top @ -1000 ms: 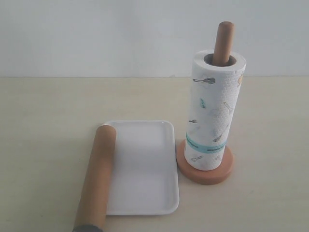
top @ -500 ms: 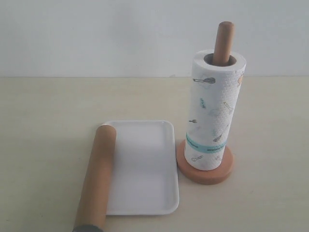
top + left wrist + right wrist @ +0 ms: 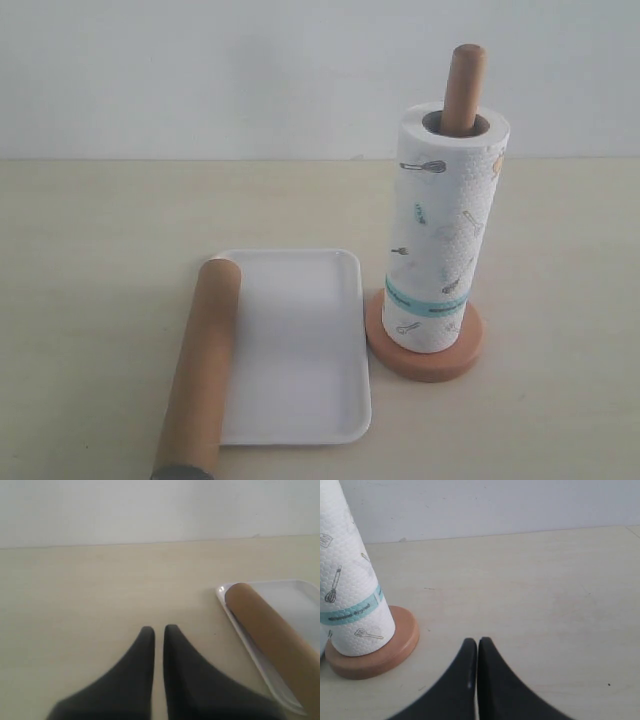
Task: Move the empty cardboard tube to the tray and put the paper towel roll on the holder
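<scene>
The brown cardboard tube [image 3: 200, 365] lies lengthwise along the left rim of the white tray [image 3: 300, 350], also seen as tube [image 3: 272, 630] on tray [image 3: 300, 600] in the left wrist view. The printed paper towel roll [image 3: 445, 235] stands upright over the post of the wooden holder [image 3: 425, 360], whose rounded top [image 3: 464, 85] sticks out above it; roll [image 3: 347, 585] and base [image 3: 395, 647] show in the right wrist view. My left gripper [image 3: 158, 630] is shut and empty over bare table beside the tray. My right gripper [image 3: 477, 642] is shut and empty, apart from the holder. Neither gripper shows in the exterior view.
A pale beige tabletop [image 3: 100, 230] runs back to a plain white wall [image 3: 200, 70]. The tube's near end [image 3: 183, 470] reaches the bottom edge of the exterior view.
</scene>
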You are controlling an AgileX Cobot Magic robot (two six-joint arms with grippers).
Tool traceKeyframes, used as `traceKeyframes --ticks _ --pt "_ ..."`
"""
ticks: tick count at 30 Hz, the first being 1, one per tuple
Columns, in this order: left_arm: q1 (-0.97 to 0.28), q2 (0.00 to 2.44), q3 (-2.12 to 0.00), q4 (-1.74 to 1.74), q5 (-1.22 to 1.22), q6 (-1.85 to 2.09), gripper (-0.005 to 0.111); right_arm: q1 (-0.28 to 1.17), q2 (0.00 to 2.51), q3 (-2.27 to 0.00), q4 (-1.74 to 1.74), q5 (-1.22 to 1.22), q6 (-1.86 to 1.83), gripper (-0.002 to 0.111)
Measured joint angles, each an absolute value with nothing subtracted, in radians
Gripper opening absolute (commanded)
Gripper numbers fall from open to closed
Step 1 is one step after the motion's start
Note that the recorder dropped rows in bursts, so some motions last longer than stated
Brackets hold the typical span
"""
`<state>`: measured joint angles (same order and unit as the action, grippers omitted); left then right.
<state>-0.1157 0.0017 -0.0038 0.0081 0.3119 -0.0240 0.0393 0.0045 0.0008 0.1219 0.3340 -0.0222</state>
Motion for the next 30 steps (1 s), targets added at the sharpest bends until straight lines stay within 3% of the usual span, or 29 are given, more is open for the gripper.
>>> traceKeyframes --ticks 5,30 --pt "-0.07 0.002 -0.004 0.008 0.322 0.012 0.006 0.039 0.004 0.001 0.122 0.334 -0.022 0.0" --pt "-0.07 0.002 -0.004 0.008 0.322 0.039 0.006 0.039 0.004 0.001 0.122 0.334 -0.022 0.0"
